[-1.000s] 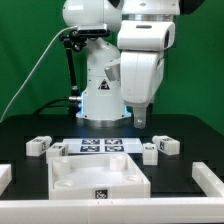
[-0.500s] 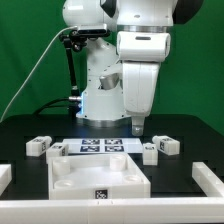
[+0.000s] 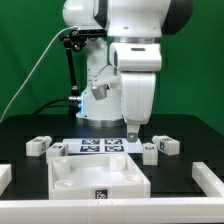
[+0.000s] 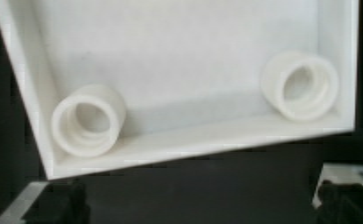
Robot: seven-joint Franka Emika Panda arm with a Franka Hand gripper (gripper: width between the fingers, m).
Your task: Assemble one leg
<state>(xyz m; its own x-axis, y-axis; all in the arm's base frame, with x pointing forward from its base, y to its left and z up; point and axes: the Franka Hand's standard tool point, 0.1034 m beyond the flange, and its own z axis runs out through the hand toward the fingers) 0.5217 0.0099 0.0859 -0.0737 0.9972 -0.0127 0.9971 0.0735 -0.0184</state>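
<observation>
One gripper (image 3: pixel 133 130), open; panel (image 4: pixel 178 60) cropped

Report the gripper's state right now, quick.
Gripper: nothing seen held in it; it is open.

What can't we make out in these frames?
- Gripper: exterior view, jaws too small against the dark background to tell open or shut; the wrist view shows both fingers, wide apart.
- Leg tags: exterior view, too small to read.
- White panel: wrist view, blurred and cut off by the frame edges.
- White part at the exterior view's right edge: cut off by the frame.
</observation>
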